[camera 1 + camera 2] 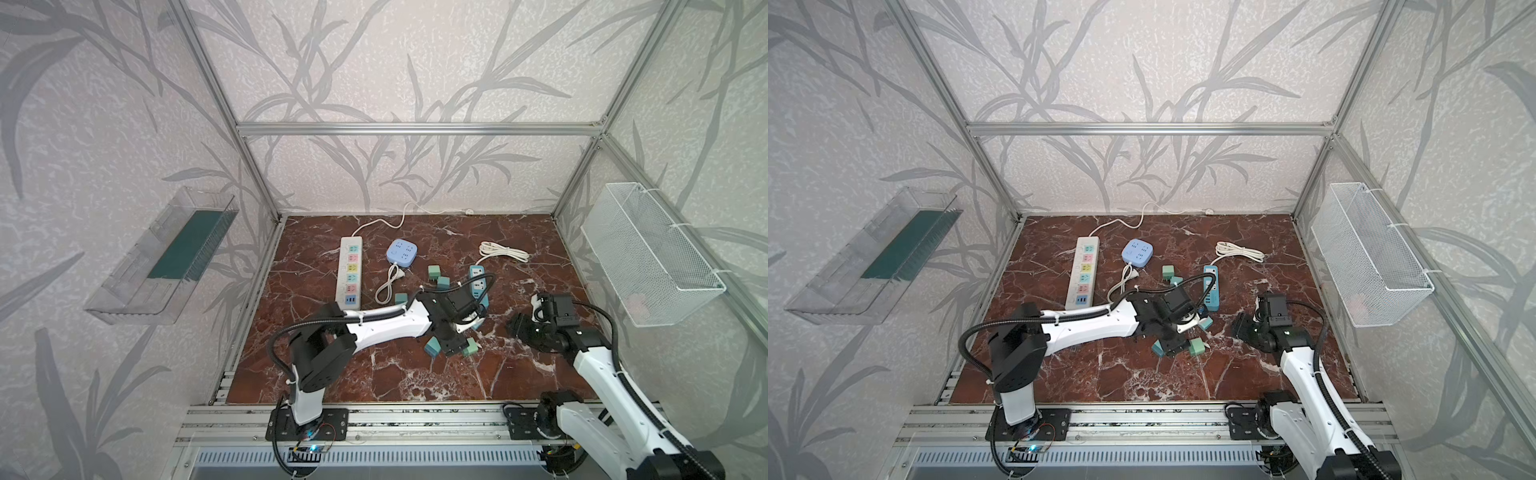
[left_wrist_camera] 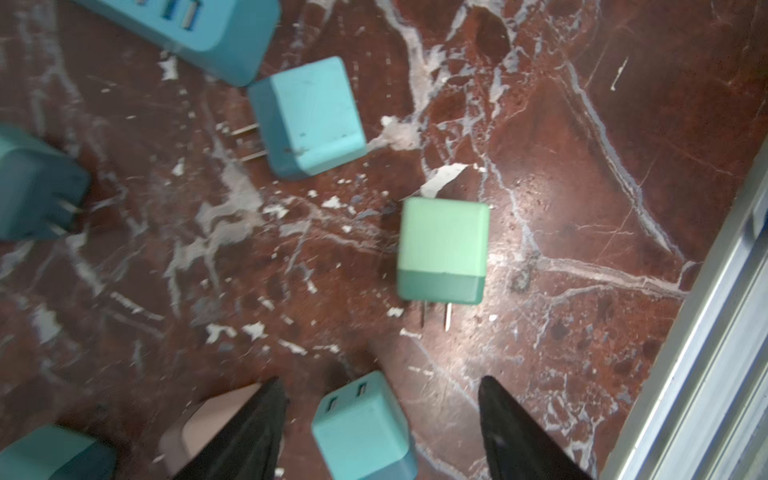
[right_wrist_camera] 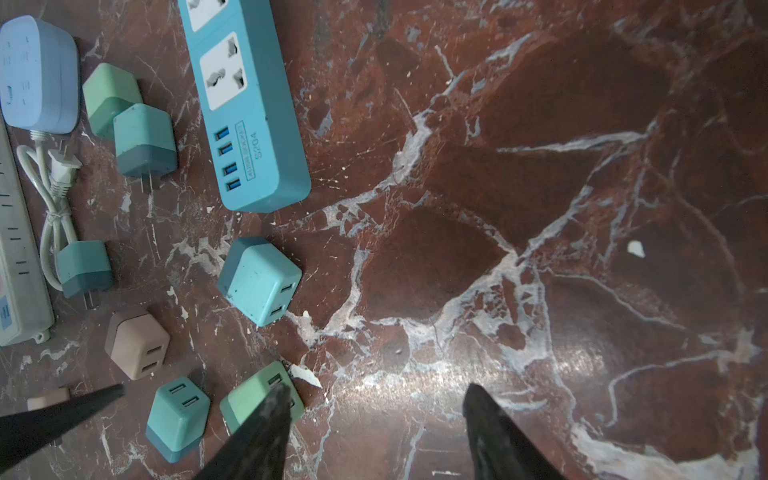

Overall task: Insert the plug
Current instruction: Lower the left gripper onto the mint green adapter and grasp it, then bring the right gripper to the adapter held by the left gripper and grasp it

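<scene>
Several small cube plugs lie loose on the red marble table (image 1: 415, 374). In the left wrist view a teal plug (image 2: 365, 424) with two USB slots lies between the fingers of my open left gripper (image 2: 378, 382), with a gap on each side. A green plug (image 2: 442, 249) lies beyond it, prongs showing. In both top views the left gripper (image 1: 452, 351) hangs between the teal plug (image 1: 432, 347) and the green plug (image 1: 471, 347). The right gripper (image 3: 376, 388) is open over bare marble, right of the plugs (image 1: 519, 326). A teal power strip (image 3: 249, 124) lies just behind the cluster.
A white power strip (image 1: 349, 272) and a blue square socket block (image 1: 402, 251) with its cord lie at the back left. A coiled white cable (image 1: 503, 251) sits back right. A wire basket (image 1: 648, 253) and a clear tray (image 1: 162, 257) hang on the side walls.
</scene>
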